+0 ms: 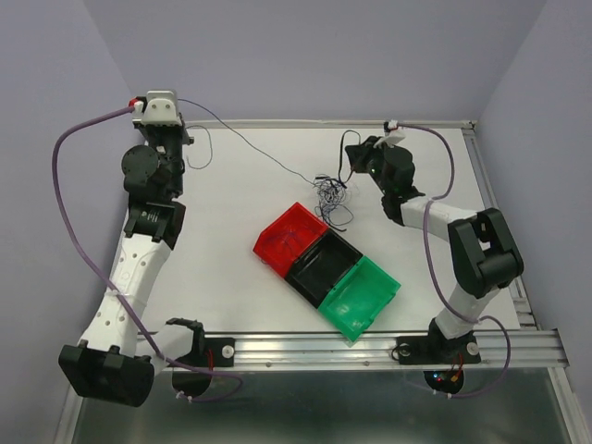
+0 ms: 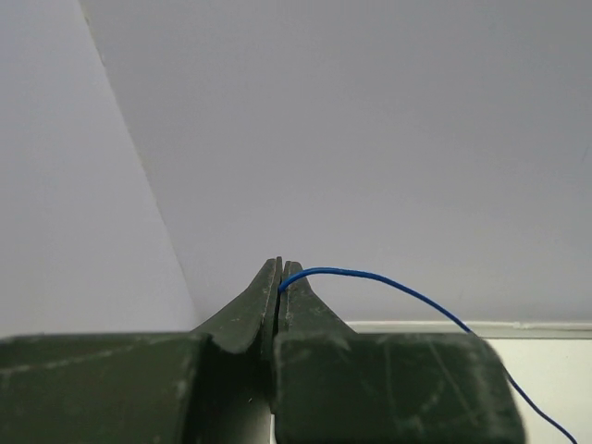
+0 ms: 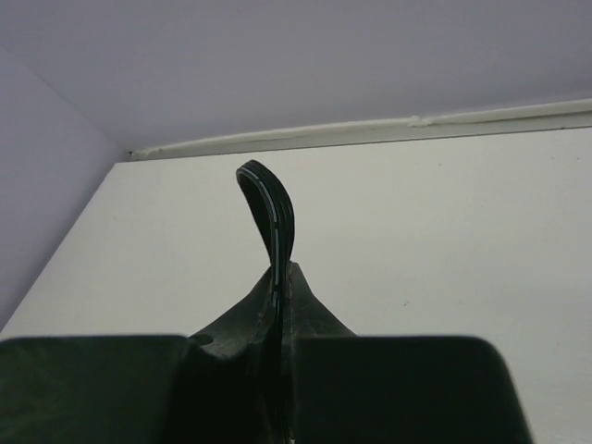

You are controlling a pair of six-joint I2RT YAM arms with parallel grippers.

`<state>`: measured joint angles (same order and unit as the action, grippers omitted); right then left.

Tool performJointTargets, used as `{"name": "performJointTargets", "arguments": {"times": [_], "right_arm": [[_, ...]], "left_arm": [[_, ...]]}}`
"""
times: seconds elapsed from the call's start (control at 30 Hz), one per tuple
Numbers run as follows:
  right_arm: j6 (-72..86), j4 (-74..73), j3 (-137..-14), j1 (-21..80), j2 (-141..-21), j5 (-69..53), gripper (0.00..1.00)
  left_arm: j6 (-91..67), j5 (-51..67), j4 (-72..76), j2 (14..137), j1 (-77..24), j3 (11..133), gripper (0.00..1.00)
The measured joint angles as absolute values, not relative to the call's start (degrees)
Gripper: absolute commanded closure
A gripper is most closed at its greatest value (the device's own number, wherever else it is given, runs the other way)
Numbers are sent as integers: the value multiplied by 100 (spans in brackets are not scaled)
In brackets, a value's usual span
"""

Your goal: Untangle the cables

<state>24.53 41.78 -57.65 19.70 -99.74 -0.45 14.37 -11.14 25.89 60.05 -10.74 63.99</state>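
The cables lie in a thin tangle (image 1: 331, 194) of black, white and blue-purple strands on the white table, just behind the red bin. A blue cable (image 2: 388, 280) runs from that knot up to my left gripper (image 2: 279, 268), which is shut on it and raised at the back left (image 1: 179, 104). My right gripper (image 3: 282, 270) is shut on a black cable (image 3: 270, 205) that arches out above its tips. From above, that gripper (image 1: 357, 159) sits just right of the tangle, with the black cable's loop (image 1: 345, 139) beside it.
Three joined bins stand in a diagonal row in the middle of the table: red (image 1: 277, 242), black (image 1: 324, 266) and green (image 1: 365, 298). The blue cable's free tail hangs from my left gripper. The table's raised back edge (image 1: 305, 123) is close behind.
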Motion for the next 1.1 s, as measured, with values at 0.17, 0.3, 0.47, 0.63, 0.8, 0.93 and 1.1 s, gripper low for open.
{"name": "performJointTargets", "arguments": {"times": [0.17,0.3,0.47,0.63,0.8,0.93,1.1], "right_arm": [[2438,4066,-5771,2071,-9404,-106,100],[2390,3570,-6326,2067,-8676,-235,99],[2353,3039,-7175,2067,-7568,-285,99],[2276,2401,-7332,2069,-6189,607,100],[2244,1984,-6904,2067,-5137,1900,99],[2224,1664,-6434,2067,-4611,2856,100],[2178,1323,-6025,2067,-4388,3769,100]], "left_arm": [[1404,-1072,2563,6388,-1044,6399,100],[1380,-1050,2554,6584,-989,6399,100],[1251,-915,2611,6855,-725,6399,100],[921,-456,2458,7373,5,6530,100],[620,-130,2217,7695,775,6757,100],[458,123,2117,7686,1096,6914,100],[261,565,1896,7693,1704,7330,100]]}}
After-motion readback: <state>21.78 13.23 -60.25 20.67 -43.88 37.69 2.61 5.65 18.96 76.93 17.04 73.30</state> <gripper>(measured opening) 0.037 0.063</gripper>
